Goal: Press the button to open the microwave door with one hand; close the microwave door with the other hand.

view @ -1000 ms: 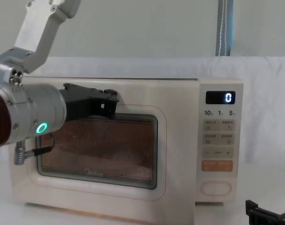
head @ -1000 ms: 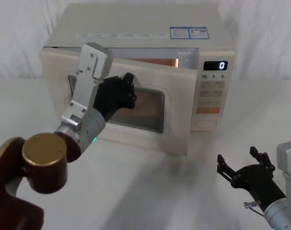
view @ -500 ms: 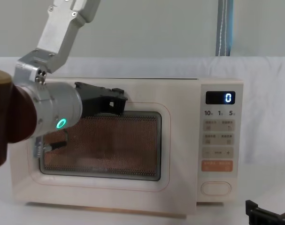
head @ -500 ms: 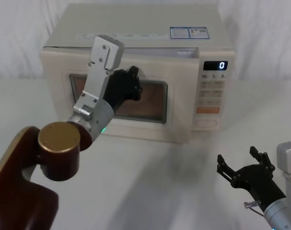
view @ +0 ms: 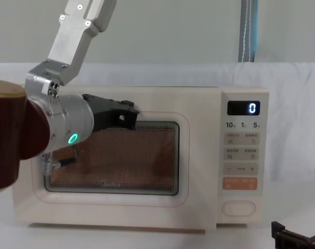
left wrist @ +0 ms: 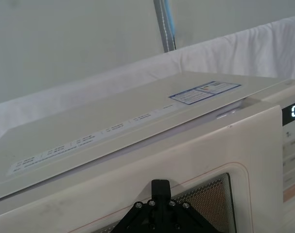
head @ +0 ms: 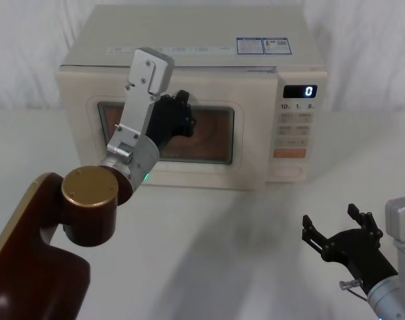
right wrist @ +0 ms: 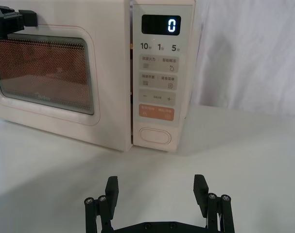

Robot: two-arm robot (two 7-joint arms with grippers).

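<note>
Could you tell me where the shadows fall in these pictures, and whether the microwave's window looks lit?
Head view: soft grey shadows lie on the table before the microwave, cast by the left gripper arm. Chest view: the microwave door window glows orange-brown through its mesh. Right wrist view: the display reads a bright, sharp 0.

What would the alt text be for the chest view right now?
The left gripper presses against the top of the microwave door, which is still slightly ajar. The display reads 0, and the oval button sits below it.
</note>
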